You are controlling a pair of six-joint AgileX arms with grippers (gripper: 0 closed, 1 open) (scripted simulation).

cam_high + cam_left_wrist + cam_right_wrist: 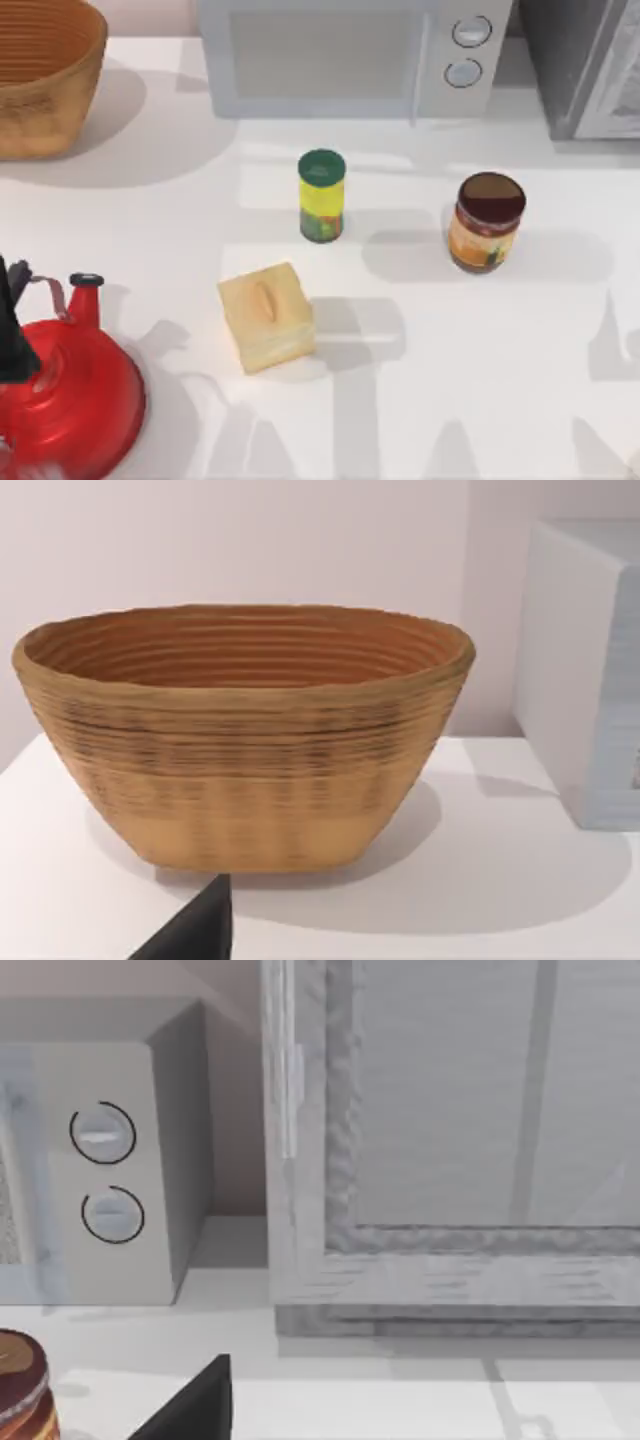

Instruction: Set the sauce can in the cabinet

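Neither gripper's state can be told: each wrist view catches just a dark corner of its own gripper, the left gripper [195, 928] facing the basket [245, 735] at the far left of the bench [480, 380], the right gripper [195, 1405] facing the cabinet [450, 1160] at the far right. Both arms look parked, so the job seems not yet begun. The can [487, 221] stands upright on the bench right of centre, free of any gripper, well in front of the microwave [340, 55] and left of the cabinet. A slimmer green-topped can [321, 195] stands well apart to its left, a tan block [266, 316] lies nearer and further left, and a red kettle [70, 395] sits at the near left corner. The cabinet's pale door [480, 1110] looks closed, which I judge the main hazard: carrying the can over first would drive it into the panel, so the door probably needs opening beforehand. The can is squat and wide, so an off-centre pinch may let it slip or tip. Its distance from the microwave leaves ample room on the far side. Picking the green-topped can instead would be a plain mistake.
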